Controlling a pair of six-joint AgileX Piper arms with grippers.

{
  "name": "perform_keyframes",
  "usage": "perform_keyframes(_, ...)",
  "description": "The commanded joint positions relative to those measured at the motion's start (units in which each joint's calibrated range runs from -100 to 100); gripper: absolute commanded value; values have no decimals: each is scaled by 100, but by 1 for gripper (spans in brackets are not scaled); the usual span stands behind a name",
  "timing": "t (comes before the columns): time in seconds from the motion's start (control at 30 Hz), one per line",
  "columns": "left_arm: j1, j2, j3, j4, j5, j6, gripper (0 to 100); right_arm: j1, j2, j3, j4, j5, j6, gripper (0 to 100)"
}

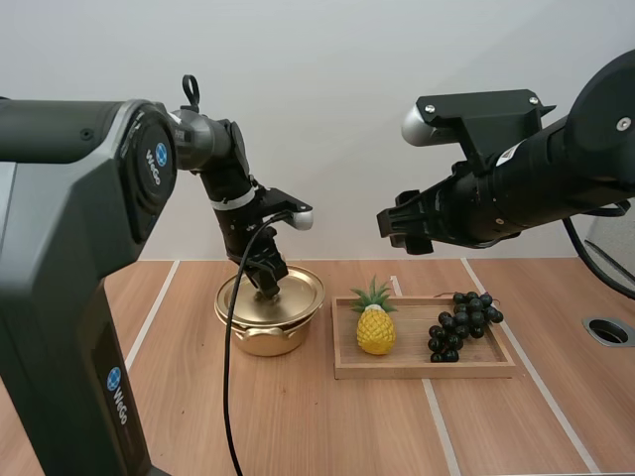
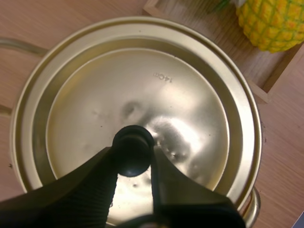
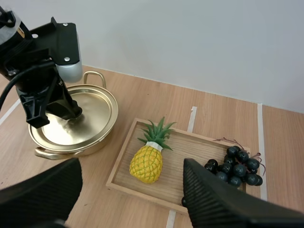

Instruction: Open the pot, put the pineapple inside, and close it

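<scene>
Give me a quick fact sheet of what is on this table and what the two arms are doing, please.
Tray: shallow rectangular wooden tray.
Pot: round gold metal pot, closed, beside the tray.
Lid: flat gold metal lid, seated on the pot.
Left arm: left gripper pinches the lid's black round knob.
Right arm: right gripper, open, raised in the air, holding nothing.
Pineapple: small yellow pineapple with green leaves, in the tray's end nearer the pot.
Grapes: bunch of dark grapes, in the tray's other end.
</scene>
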Motion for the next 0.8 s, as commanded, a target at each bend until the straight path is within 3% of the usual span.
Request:
perform_keyframes(0.0,-21,-243,-290,11,26,18,0,-18,-29,-58,-10,-48,-29,100)
perform_keyframes(0.43,-21,-1408,-2864,11,26,-362,0,-18,-29,-58,-8,-48,-38,100)
perform_keyframes(0.63,-14,-2111,-4400,38,-12,-1204,0,-18,-29,-58,-8,-48,-47,100)
perform_keyframes(0.77,-14,-2525,-5390,38,-1052,-1734,0,-18,2,-58,-8,-48,-58,100)
